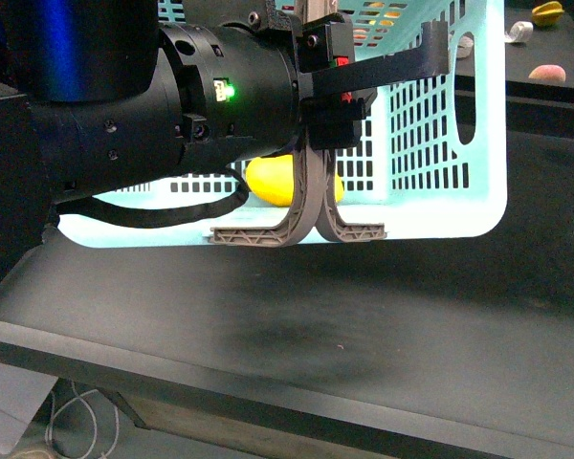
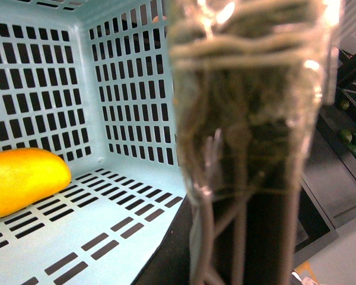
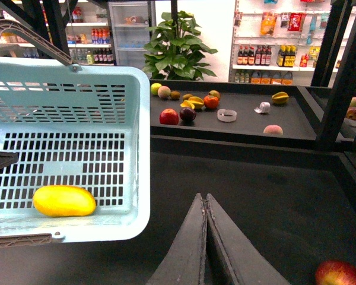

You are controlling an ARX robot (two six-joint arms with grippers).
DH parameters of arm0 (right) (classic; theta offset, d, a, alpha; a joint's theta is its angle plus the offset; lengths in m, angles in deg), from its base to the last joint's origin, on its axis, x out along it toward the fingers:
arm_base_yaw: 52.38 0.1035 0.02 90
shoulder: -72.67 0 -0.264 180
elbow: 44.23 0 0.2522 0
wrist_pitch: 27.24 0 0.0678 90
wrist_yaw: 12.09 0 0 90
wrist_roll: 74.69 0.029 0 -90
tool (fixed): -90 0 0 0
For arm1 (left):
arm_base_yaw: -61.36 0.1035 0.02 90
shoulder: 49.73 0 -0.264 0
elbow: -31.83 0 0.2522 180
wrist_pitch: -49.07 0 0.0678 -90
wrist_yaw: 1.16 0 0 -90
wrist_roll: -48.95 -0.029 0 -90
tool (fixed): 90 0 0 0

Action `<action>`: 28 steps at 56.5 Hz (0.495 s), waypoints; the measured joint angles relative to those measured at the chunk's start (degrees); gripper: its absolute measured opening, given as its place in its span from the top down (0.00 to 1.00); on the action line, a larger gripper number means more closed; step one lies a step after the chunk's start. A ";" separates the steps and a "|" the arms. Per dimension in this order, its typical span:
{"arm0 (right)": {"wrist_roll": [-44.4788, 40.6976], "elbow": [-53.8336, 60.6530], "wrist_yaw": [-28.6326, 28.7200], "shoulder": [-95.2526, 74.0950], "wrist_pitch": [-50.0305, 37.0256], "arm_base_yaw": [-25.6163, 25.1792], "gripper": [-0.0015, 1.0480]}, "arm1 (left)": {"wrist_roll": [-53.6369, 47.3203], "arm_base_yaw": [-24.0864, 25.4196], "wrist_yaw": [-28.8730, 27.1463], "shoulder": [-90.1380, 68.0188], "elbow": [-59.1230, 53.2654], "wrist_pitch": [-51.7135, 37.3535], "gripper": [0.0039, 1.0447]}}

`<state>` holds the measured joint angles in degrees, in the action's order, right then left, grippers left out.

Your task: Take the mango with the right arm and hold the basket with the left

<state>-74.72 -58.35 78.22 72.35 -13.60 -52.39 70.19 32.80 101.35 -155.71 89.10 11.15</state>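
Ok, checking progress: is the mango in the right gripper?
No, the mango lies inside the basket; the right gripper is shut on nothing.

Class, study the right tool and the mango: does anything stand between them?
Yes. The mango lies inside the basket, and the basket's side wall stands between it and the shut right tool, which is outside over the black table. The basket's top is open, with nothing visible above the mango.

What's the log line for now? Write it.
mango in basket | left at handles, grip unclear | right shut, empty, outside basket
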 joint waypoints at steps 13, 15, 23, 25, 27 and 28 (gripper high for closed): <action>0.00 0.00 0.00 0.00 0.00 0.00 0.98 | 0.00 0.04 0.02 0.00 0.00 0.00 0.96; 0.00 0.00 -0.02 0.00 0.00 0.00 0.98 | 0.00 0.04 0.02 0.00 0.00 0.00 0.96; 0.00 0.00 -0.02 0.00 0.00 0.00 0.98 | 0.22 0.04 0.07 0.00 0.00 0.00 0.96; 0.00 0.00 -0.02 0.00 0.00 0.00 0.98 | 0.17 0.04 0.04 0.00 0.00 0.00 0.96; 0.00 0.00 -0.02 0.00 0.00 0.00 0.98 | 0.20 0.04 0.04 0.00 0.00 0.00 0.96; 0.00 0.00 -0.02 0.00 0.00 0.00 0.98 | 0.20 0.04 0.04 0.00 0.00 0.00 0.96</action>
<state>-74.72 -58.35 78.20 72.35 -13.60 -52.39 70.38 32.85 101.40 -155.71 89.10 11.15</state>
